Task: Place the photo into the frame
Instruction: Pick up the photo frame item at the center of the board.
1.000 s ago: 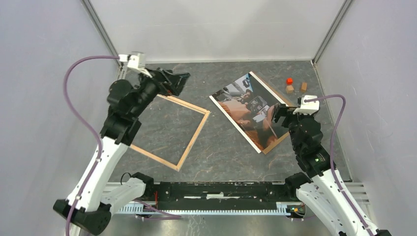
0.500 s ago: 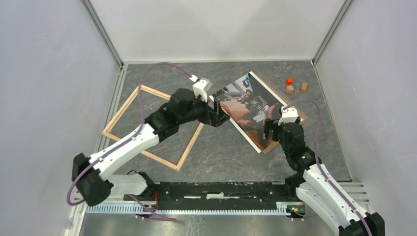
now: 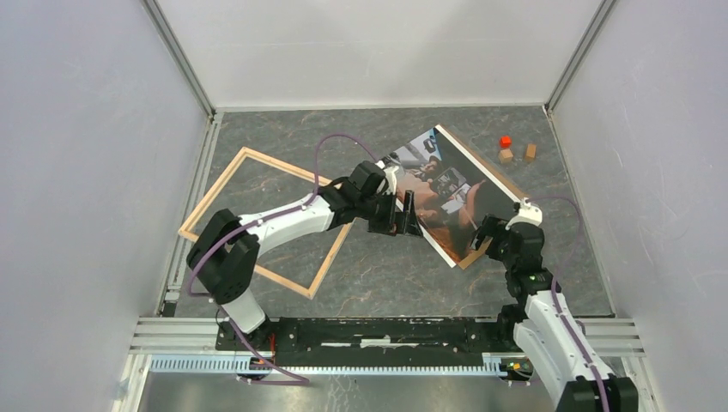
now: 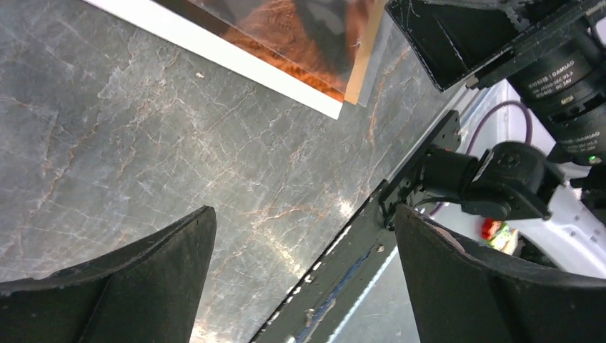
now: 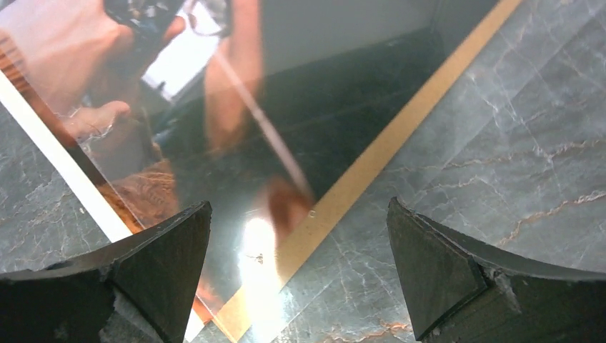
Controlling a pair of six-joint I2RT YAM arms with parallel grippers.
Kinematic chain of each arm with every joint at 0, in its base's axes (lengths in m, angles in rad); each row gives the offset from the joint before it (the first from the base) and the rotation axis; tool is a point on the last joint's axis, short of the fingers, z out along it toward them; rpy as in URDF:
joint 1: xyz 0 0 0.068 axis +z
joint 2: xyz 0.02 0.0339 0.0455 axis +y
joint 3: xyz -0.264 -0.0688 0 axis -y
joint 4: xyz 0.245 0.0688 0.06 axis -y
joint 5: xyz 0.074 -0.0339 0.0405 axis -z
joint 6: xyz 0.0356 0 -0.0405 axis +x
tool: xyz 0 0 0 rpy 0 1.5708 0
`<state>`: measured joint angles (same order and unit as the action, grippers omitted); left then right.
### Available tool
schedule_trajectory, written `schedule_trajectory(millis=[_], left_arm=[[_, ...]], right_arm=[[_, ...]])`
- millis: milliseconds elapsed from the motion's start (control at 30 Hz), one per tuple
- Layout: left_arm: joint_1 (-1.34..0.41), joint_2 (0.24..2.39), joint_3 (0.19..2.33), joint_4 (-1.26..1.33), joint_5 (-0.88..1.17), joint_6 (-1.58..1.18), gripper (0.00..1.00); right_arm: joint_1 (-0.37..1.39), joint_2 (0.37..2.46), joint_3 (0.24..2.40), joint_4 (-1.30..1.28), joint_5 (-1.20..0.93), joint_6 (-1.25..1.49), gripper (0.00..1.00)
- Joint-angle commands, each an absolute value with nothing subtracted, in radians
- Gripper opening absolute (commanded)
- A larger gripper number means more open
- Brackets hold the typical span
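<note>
Photo point(image 3: 442, 184) lies flat on a brown board point(image 3: 482, 165), right of centre on the tabletop point(image 3: 378, 266). Frame point(image 3: 213, 191) lies at left. Left hand point(image 3: 405, 216), open, hovers at photo's left edge. Right hand point(image 3: 483, 238), open, hovers over its near corner.

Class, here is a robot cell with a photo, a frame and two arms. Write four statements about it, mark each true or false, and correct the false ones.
1. The photo lies inside the frame. False: it lies to the frame's right, on a brown board.
2. The left fingers and right fingers stand open, gripping nothing. True.
3. The left arm reaches across the frame toward the photo. True.
4. The small blocks sit inside the frame. False: they sit at the far right, beyond the photo.
</note>
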<state>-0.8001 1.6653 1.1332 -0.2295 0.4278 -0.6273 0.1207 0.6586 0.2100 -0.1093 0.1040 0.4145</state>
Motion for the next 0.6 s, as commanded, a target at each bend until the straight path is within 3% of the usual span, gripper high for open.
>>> schedule_trajectory(millis=[0,233,400,567], left_arm=[[-0.796,1.739,1.242,-0.178,0.435,-0.78,1.0],[-0.792,1.997,1.512,-0.119,0.398,-0.911,1.0],[-0.793,2.171,1.679,-0.127,0.415,-0.971,1.0],[-0.796,2.189,1.63,-0.005,0.363,-0.986,1.0]], right_arm=[[-0.006,0.699,0.212,-0.047,-0.091,0.434,0.98],[-0.368,0.752,0.221,-0.027,-0.394,0.374,0.98],[-0.632,0.863,0.12,0.157,-0.756,0.455,0.89],[-0.747,0.926,0.019,0.379,-0.869,0.575,0.88]])
